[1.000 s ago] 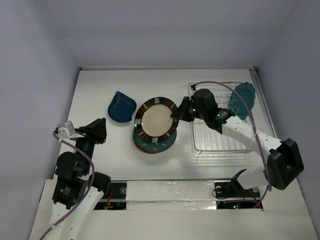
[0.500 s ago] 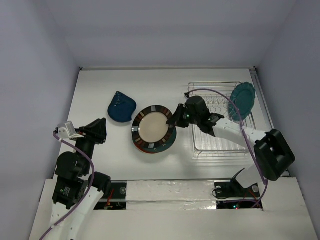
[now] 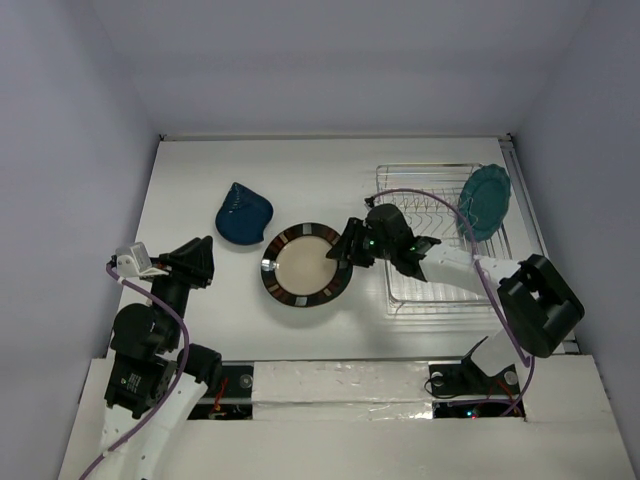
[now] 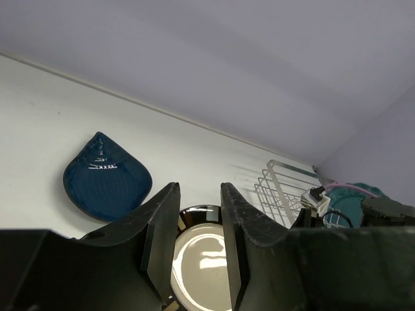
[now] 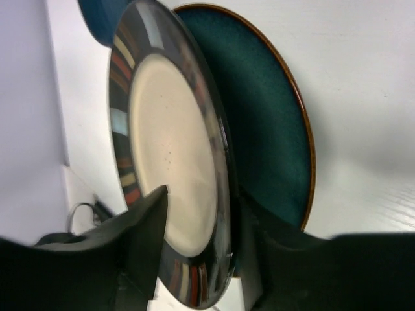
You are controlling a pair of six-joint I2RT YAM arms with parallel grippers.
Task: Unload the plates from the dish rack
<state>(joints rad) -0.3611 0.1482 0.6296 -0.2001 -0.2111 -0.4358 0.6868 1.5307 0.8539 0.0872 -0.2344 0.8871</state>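
A round plate with a cream centre and striped dark rim [image 3: 307, 263] [image 5: 168, 129] lies over a dark teal plate [image 5: 272, 116], which it almost hides from above. My right gripper [image 3: 348, 250] [image 5: 201, 201] straddles the striped plate's right rim, jaws open with a gap on the upper side. A dark blue shell-shaped plate [image 3: 243, 215] [image 4: 107, 178] lies flat to the left. One teal plate [image 3: 485, 200] stands upright in the chrome dish rack [image 3: 430, 285] at the right. My left gripper [image 3: 197, 262] [image 4: 200, 191] hovers near the left front, open and empty.
The right arm's purple cable [image 3: 430, 192] loops over the rack. Pale walls close off the table at the back and on both sides. The rack's wire corner [image 4: 275, 184] shows to the right in the left wrist view.
The right arm swung left and down, bringing the still tilted striped plate over the teal one. Its jaws have widened off the rim. The left arm stayed put.
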